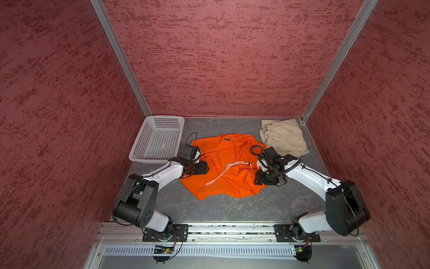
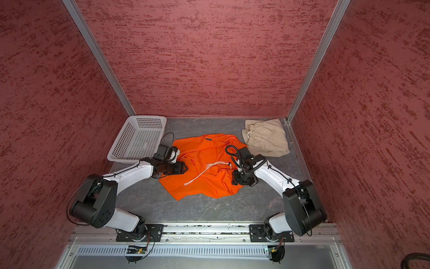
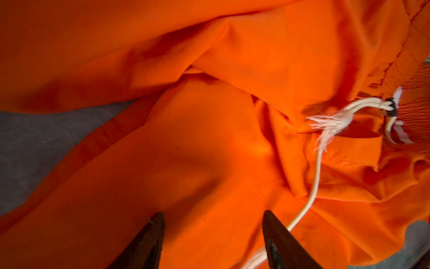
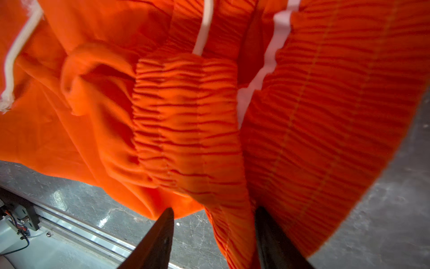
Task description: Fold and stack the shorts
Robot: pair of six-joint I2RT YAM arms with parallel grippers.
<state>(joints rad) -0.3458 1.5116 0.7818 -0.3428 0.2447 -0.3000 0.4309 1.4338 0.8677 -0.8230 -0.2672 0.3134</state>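
Left gripper (image 3: 213, 213) and right gripper (image 4: 214, 209), jaws apart, flank the crumpled orange shorts (image 1: 221, 149) mid-frame, probably to spread them flat.

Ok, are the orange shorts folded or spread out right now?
Spread out, not folded. The orange shorts lie crumpled across the table, the waistband bunched up and the white drawstring trailing loose over the cloth.
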